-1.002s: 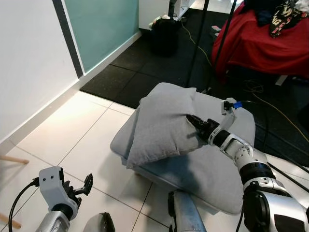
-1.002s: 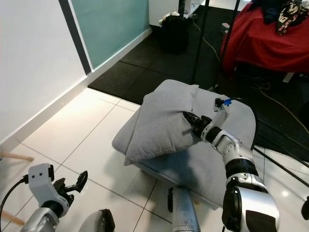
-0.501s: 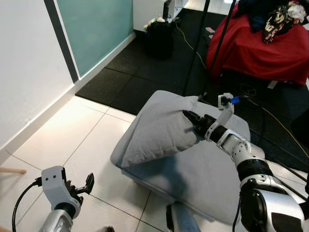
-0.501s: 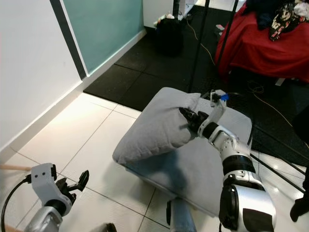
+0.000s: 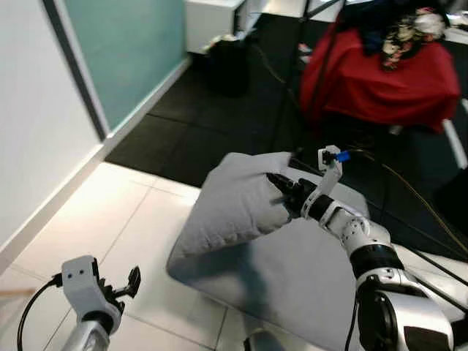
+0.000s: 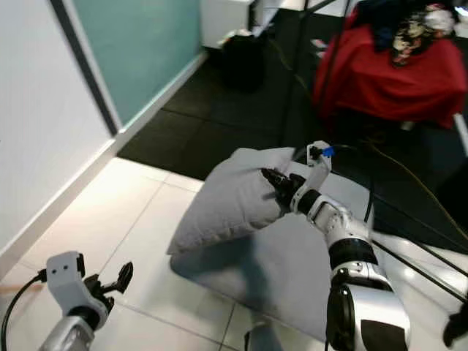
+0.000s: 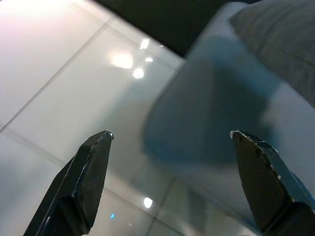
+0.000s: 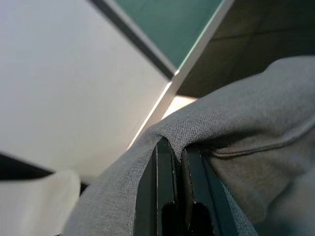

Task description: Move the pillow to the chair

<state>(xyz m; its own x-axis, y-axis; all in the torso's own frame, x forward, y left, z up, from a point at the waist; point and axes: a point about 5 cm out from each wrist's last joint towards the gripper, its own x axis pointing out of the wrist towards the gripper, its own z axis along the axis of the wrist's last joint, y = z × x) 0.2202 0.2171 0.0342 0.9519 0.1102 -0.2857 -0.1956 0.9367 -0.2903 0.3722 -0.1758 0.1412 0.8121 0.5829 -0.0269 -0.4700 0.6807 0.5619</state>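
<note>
The right gripper [image 5: 281, 189] reaches forward and pinches the gray pillow [image 5: 234, 201] by its edge; in the right wrist view the two black fingers [image 8: 165, 169] sit almost together with a fold of gray cloth squeezed between them, so the jaws are narrow and holding the pillow; the pillow is tipped up on the side near the gripper, and its low end rests on a big gray chair [image 5: 307, 263] that stands on the floor; the chair sits partly on the white tile floor [image 5: 88, 212] and partly on the black mat [image 5: 183, 124]; the left gripper [image 5: 117, 287] hangs low over the white tiles, well apart from the pillow; in the left wrist view its two black fingers [image 7: 86, 177] stand far apart with nothing between them, so its jaws are wide; beyond those fingers the shiny tiles and the corner of the gray chair can be seen; farther back, past the mat, there is something covered in red cloth [image 5: 373, 73] with dark clothes [image 5: 402, 25] heaped on top; a white wall [image 5: 29, 110] with a green panel [image 5: 124, 44] stands on the robot's left.
</note>
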